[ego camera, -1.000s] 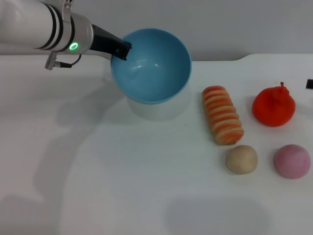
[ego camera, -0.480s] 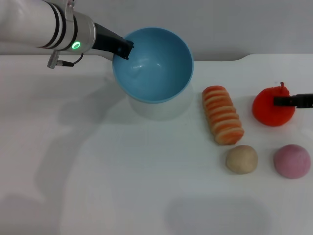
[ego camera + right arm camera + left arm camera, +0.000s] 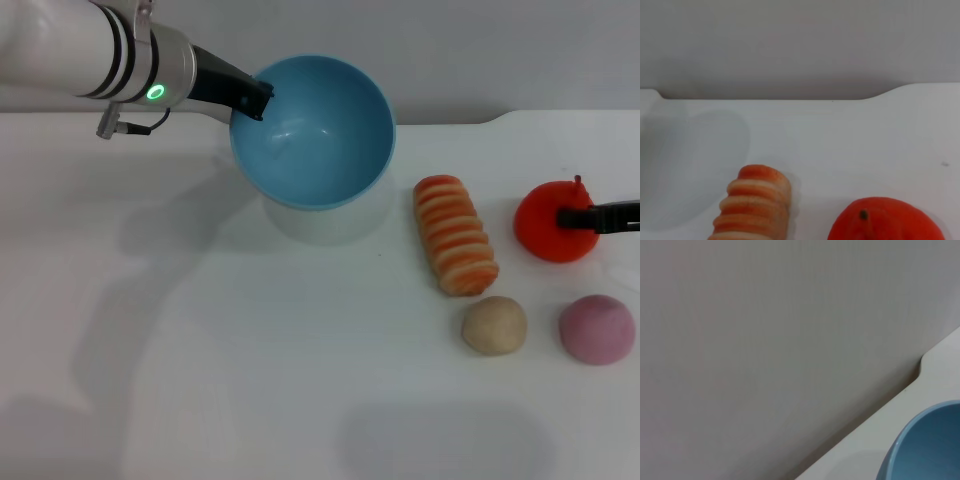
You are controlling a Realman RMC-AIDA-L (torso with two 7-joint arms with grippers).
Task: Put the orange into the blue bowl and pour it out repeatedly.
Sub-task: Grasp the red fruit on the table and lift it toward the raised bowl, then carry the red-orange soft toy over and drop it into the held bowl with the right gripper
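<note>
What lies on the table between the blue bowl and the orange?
In the head view, the striped bread loaf lies between the blue bowl and the orange.

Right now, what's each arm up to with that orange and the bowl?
Left gripper holds blue bowl lifted, tilted, empty. Right gripper at the orange on table. Bread loaf lies between.

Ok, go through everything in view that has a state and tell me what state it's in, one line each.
blue bowl: empty, held off the table, tilted toward the camera.
left gripper: on the bowl's rim.
orange: on the table, right gripper at it.
bread loaf: lying on the table.
tan ball: resting, untouched.
pink ball: resting, untouched.
</note>
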